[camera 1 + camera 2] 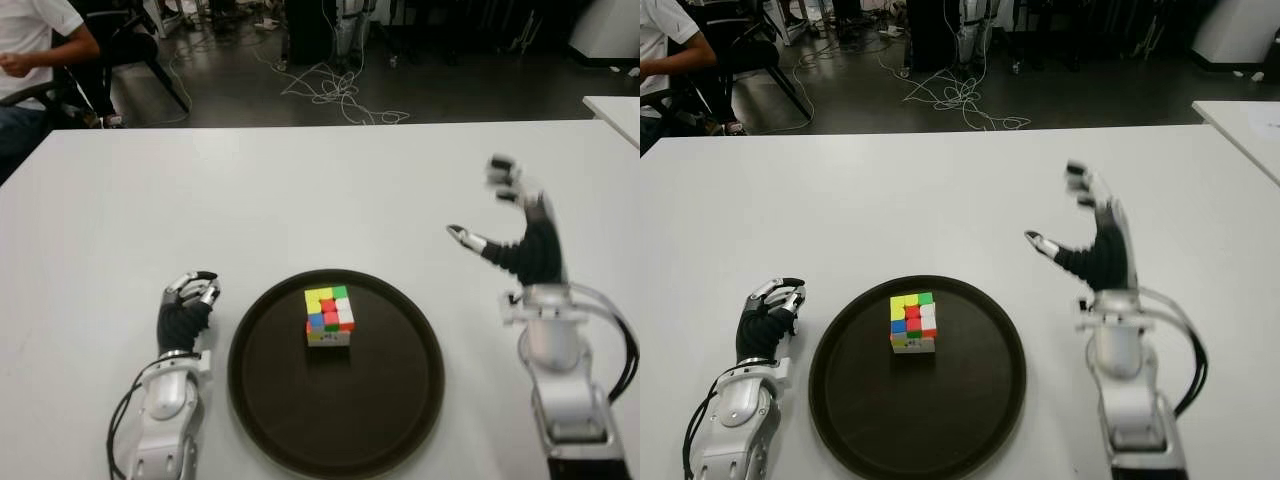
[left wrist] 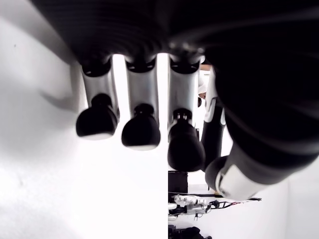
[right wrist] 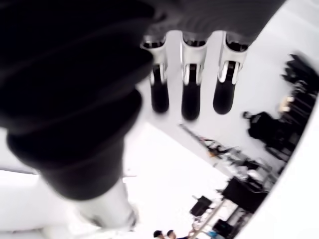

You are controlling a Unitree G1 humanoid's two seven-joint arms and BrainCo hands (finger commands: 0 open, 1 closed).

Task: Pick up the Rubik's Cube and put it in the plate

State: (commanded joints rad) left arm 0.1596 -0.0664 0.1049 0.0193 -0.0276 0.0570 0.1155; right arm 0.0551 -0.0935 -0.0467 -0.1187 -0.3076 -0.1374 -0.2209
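Note:
The Rubik's Cube [image 1: 329, 315] sits upright on the dark round plate [image 1: 300, 420], a little behind the plate's middle, with nothing touching it. My right hand [image 1: 505, 215] is raised above the white table to the right of the plate, fingers spread and holding nothing; its fingers [image 3: 191, 97] show straight in the right wrist view. My left hand [image 1: 190, 300] shows just left of the plate's rim, fingers [image 2: 141, 132] curled with nothing in them.
The white table [image 1: 300, 190] stretches back to a dark floor with loose cables [image 1: 335, 90]. A seated person [image 1: 30, 55] is at the far left beyond the table. A second white table's corner [image 1: 615, 110] shows at the far right.

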